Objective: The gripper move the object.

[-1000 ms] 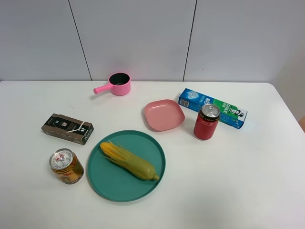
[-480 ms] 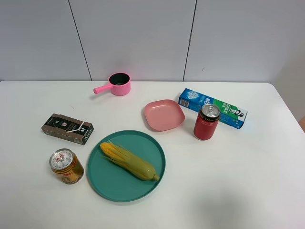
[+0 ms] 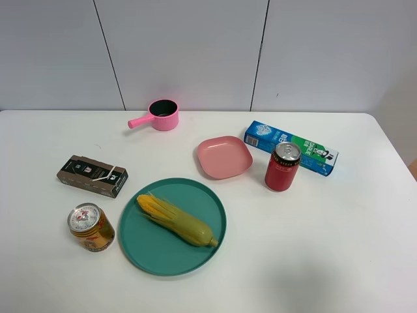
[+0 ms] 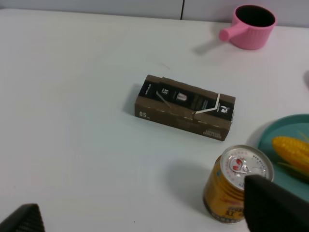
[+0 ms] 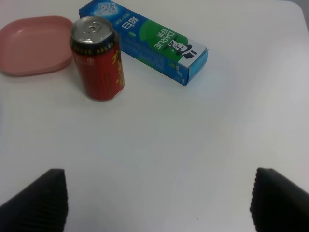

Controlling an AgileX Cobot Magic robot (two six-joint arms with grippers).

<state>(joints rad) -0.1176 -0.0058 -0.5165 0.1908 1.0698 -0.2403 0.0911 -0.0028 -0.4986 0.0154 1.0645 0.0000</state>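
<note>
The short orange-gold can (image 3: 91, 227) with a silver pull-tab top stands upright at the table's front left, next to the teal plate (image 3: 150, 251). In the left wrist view the can (image 4: 237, 184) stands just beside one black fingertip (image 4: 275, 205). My left gripper (image 4: 145, 215) is open and empty, its fingers wide apart, and it hangs above and just short of the can. My right gripper (image 5: 157, 195) is open and empty, short of the taller red can (image 5: 98, 58). Neither gripper shows in the exterior high view.
A corn cob (image 3: 176, 219) lies on the teal plate. A dark brown box (image 3: 92, 175) lies behind the orange can. A pink saucepan (image 3: 158, 115), a pink dish (image 3: 224, 156), the red can (image 3: 282, 166) and a blue toothpaste box (image 3: 291, 147) stand farther back.
</note>
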